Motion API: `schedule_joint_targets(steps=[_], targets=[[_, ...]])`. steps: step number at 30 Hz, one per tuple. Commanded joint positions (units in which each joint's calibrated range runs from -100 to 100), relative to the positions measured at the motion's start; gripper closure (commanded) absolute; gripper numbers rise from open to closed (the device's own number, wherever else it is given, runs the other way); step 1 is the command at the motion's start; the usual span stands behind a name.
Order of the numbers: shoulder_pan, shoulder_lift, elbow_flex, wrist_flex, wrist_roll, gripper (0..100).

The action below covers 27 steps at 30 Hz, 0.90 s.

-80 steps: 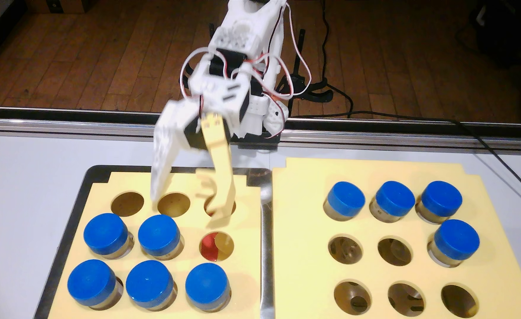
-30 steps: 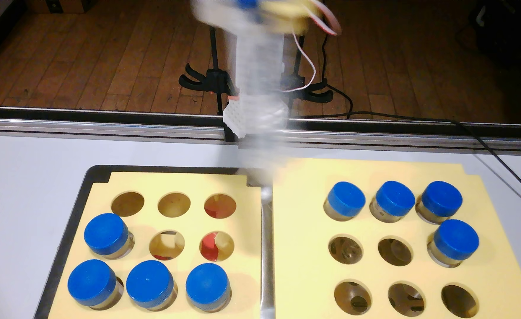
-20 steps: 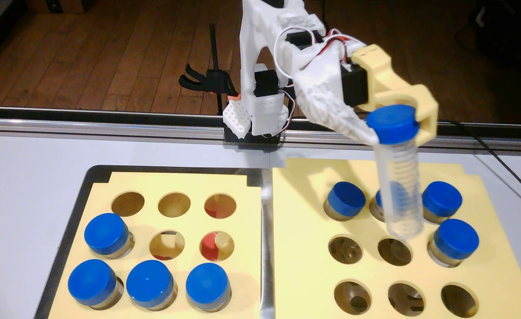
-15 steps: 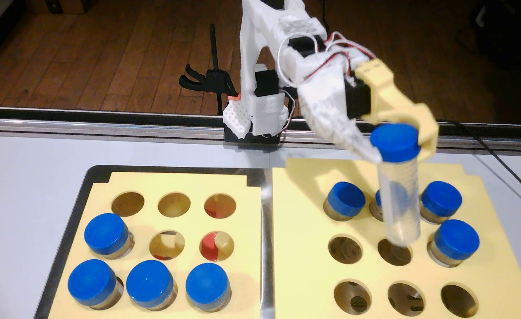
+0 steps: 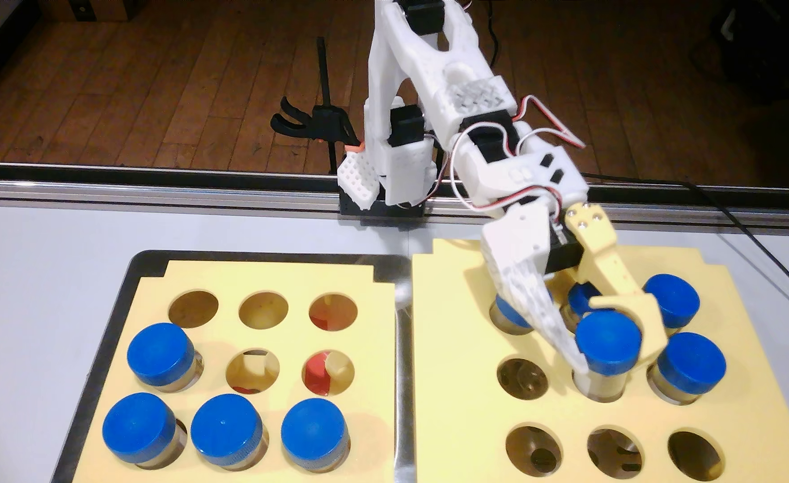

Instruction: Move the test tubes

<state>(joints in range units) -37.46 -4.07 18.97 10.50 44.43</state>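
Your hand grips the blue cap of the test tube, now most of the way into the centre hole of the right rack (near the worktop's right edge). Once it is fully down, open the fingers only slightly, then lift straight up, avoiding the neighbouring caps.

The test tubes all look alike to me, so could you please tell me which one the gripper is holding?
The tube in the right rack's centre hole; the gripper clasps its cap.
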Motion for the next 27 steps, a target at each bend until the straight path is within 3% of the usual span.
schedule_joint_targets(steps=[1,7,12,17,22,27], targets=[[-3.1,1.6,-2.2,0.3,-0.2,87],[-2.5,1.6,-3.5,0.3,-0.3,67],[1.3,1.2,-7.9,-0.1,0.1,67],[12.5,-6.1,-9.3,0.0,0.3,67],[31.7,-22.4,5.6,-0.4,2.3,67],[40.7,-27.9,22.5,-0.8,2.2,67]])
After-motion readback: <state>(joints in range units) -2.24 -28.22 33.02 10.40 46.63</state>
